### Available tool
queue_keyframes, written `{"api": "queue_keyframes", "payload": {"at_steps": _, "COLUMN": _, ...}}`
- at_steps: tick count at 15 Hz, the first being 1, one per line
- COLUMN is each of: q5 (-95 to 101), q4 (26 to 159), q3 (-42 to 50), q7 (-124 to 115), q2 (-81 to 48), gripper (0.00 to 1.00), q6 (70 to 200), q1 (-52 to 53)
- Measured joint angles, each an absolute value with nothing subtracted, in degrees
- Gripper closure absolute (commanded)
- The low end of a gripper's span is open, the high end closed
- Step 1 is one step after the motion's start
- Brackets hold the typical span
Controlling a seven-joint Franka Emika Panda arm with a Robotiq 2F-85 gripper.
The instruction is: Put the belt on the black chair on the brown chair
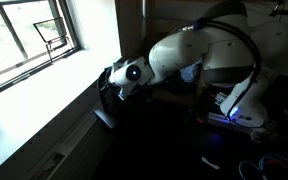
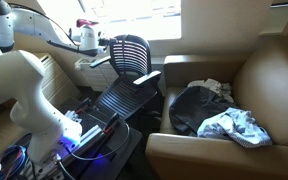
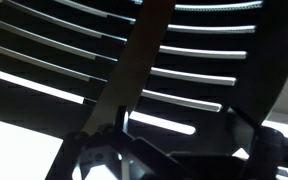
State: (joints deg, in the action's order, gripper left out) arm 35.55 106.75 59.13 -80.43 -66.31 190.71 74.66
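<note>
The black chair (image 2: 134, 55) with its ribbed mesh back stands left of the brown chair (image 2: 269, 75). In the wrist view the ribbed back (image 3: 214, 70) fills the frame. A dark flat strap, apparently the belt (image 3: 134, 60), runs diagonally down across it. My gripper (image 2: 88, 38) sits just in front of the top of the black chair's back, and it also shows in an exterior view (image 1: 118, 82). Its dark fingers (image 3: 179, 160) are spread wide apart and hold nothing. They are close to the strap without gripping it.
A dark garment (image 2: 189, 108) and a pale crumpled cloth (image 2: 234, 126) lie on the brown chair's seat. A bright window (image 1: 29, 40) with a sill is beside the arm. The robot base with a blue light (image 2: 79, 140) and cables is in the lower left.
</note>
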Motion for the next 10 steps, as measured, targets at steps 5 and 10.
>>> {"api": "queue_keyframes", "payload": {"at_steps": 5, "q5": 33.72, "q4": 106.4, "q3": 60.12, "q7": -82.32, "q2": -70.25, "gripper": 0.0, "q6": 187.72, "q1": 77.17}}
{"api": "queue_keyframes", "payload": {"at_steps": 10, "q5": 33.72, "q4": 106.39, "q3": 60.4, "q7": -82.33, "q2": -70.3, "gripper": 0.0, "q6": 187.71, "q1": 77.17}}
